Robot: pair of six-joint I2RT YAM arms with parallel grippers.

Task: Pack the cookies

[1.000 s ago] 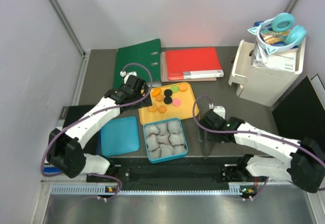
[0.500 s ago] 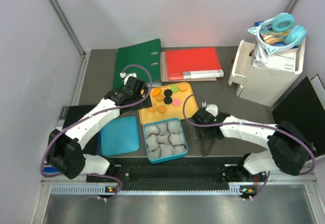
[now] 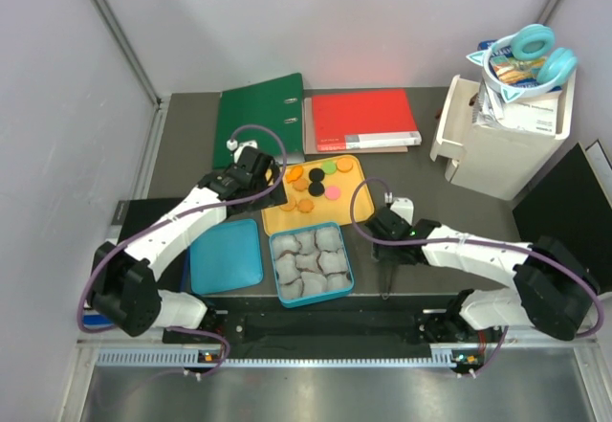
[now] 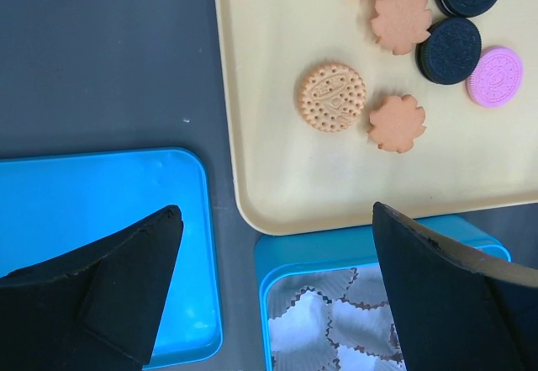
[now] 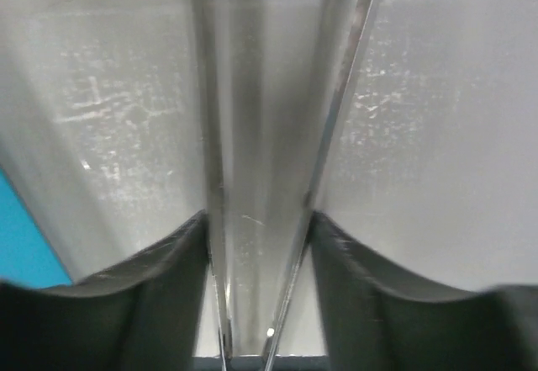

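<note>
Cookies (image 4: 332, 96) lie flat, faces up, on tray (image 4: 277, 177); black pair (image 4: 450, 50) perhaps overlapping

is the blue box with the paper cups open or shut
Open: the blue box shows its paper cups from above, and a blue lid lies flat beside it.

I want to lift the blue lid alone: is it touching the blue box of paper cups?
Apart: the left wrist view shows dark table between the blue lid and the blue box.
</note>
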